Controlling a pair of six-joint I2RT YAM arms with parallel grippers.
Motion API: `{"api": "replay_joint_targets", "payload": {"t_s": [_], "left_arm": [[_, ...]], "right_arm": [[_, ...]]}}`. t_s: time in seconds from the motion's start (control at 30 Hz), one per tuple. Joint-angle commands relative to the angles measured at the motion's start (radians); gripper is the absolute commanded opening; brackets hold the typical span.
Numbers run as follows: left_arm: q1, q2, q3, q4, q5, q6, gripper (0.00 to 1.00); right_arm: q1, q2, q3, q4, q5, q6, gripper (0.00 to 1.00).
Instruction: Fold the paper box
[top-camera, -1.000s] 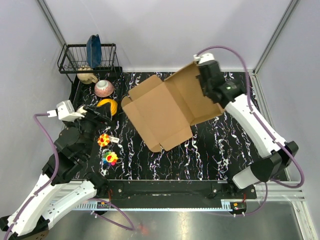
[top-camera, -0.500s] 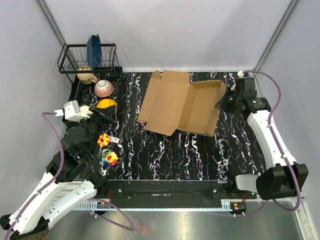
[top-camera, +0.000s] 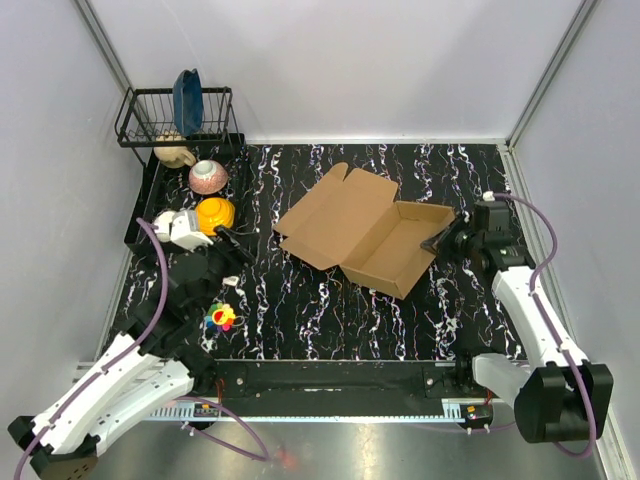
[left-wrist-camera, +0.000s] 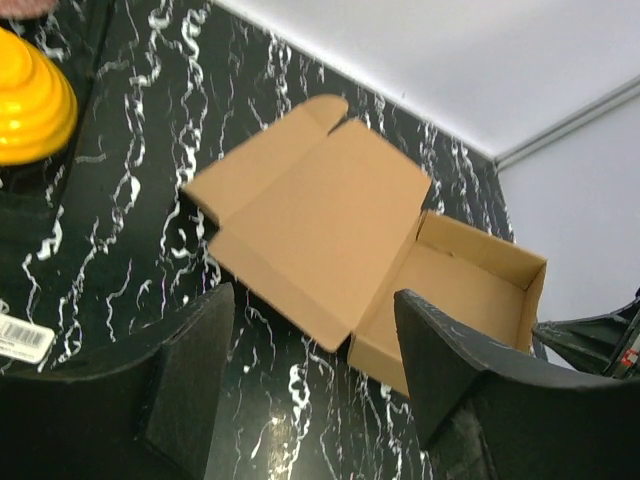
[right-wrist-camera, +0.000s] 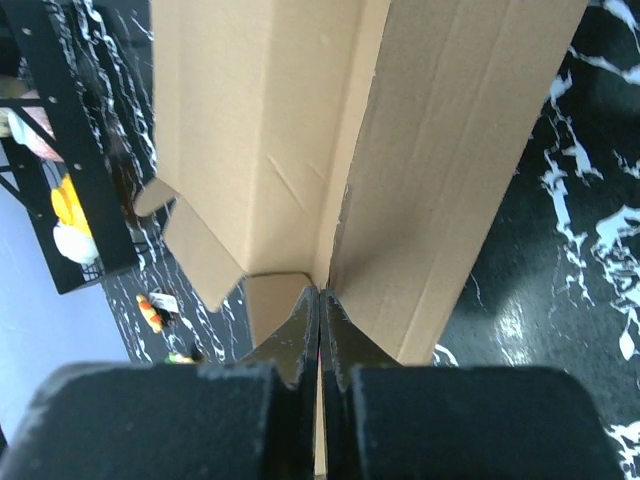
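The brown cardboard paper box (top-camera: 365, 230) lies on the black marbled table, its tray part raised at the right and its lid panel flat to the left. It also shows in the left wrist view (left-wrist-camera: 330, 225) and the right wrist view (right-wrist-camera: 330, 130). My right gripper (top-camera: 440, 243) is shut on the box's right wall; in the right wrist view (right-wrist-camera: 319, 300) the jaws pinch the wall's edge. My left gripper (top-camera: 237, 255) is open and empty, left of the box and apart from it; in the left wrist view (left-wrist-camera: 315, 350) its fingers frame the box's near corner.
A yellow ridged bowl (top-camera: 214, 213), a pink bowl (top-camera: 208, 176) and a black wire rack (top-camera: 175, 115) with a blue item stand at the back left. Small colourful toys (top-camera: 219, 317) lie near the left arm. White walls enclose the table.
The box has come down from being held up high to lying on the table, with its tray walls raised. My right arm drew back toward the near right. My left gripper moved right, toward the box.
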Motion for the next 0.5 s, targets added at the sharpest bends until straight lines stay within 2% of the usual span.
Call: {"api": "replay_joint_targets", "payload": {"t_s": [0.0,0.17,0.3,0.33,0.47], "left_arm": [[0.0,0.01,-0.067,0.055,0.082,-0.066,0.68],[-0.041,0.074,-0.139,0.128,0.144,-0.121,0.66],[-0.182,0.149,-0.18,0.193,0.092,-0.149,0.65],[-0.205,0.168,-0.182,0.202,0.061,-0.155,0.65],[-0.262,0.284,-0.174,0.237,0.044,-0.175,0.65]], "right_arm": [[-0.001,-0.07,-0.094,0.028,-0.029,0.028,0.0],[0.001,-0.169,-0.186,-0.033,-0.021,0.007,0.0],[0.007,-0.207,-0.271,-0.042,-0.06,0.024,0.07],[0.01,-0.231,-0.3,-0.041,-0.06,0.027,0.12],[0.022,-0.248,-0.364,-0.021,-0.079,0.033,0.15]]}}
